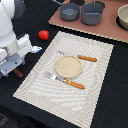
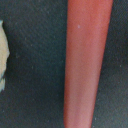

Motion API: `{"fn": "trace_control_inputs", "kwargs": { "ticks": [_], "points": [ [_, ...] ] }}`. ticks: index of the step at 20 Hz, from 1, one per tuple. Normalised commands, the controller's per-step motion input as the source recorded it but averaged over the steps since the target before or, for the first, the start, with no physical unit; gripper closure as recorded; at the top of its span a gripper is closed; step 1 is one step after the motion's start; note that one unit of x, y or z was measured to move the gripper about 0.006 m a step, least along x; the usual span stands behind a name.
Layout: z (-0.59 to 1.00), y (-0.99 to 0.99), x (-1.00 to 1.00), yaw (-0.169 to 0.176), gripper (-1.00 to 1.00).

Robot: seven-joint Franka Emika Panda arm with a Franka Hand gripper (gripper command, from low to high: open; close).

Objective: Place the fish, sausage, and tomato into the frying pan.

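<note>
- The gripper (image 1: 14, 67) sits low at the exterior view's left edge, over the black table (image 1: 112, 100); the arm's white body hides its fingers, so I cannot tell whether it is spread or closed.
- The sausage (image 1: 18, 73) shows only as a short brownish-red end poking out from under the gripper. In the wrist view it (image 2: 84, 65) fills the frame as a long blurred red bar on dark cloth.
- The fish (image 1: 36, 49) lies just beside the arm, white and blue, partly cut off by it. A pale shape at the wrist view's edge is too blurred to name.
- The tomato (image 1: 44, 34) rests on the black table, off the striped placemat (image 1: 95, 65).
- A beige plate (image 1: 68, 66) sits on the placemat between a fork (image 1: 64, 80) and a second orange-handled utensil (image 1: 80, 57); it holds nothing.
- On the brown board (image 1: 107, 31), the frying pan (image 1: 69, 11) looks empty.
- The taller grey pot (image 1: 92, 14) stands just beside it; its inside is hard to read.
- A beige bowl (image 1: 123, 17) is cut off at the right edge.
</note>
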Motion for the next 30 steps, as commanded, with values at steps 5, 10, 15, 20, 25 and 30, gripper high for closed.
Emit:
{"fn": "trace_control_inputs", "kwargs": {
  "ticks": [5,10,15,20,25,30],
  "points": [
    [0.0,0.0,0.0,0.0,1.0],
    [-0.06,-0.08,-0.02,0.0,1.0],
    [0.61,-0.23,-0.02,-0.014,1.0],
    [1.0,0.18,0.08,-0.015,1.0],
    [1.0,0.63,0.42,0.001,1.0],
    [1.0,0.85,0.58,0.019,1.0]
  ]
}}
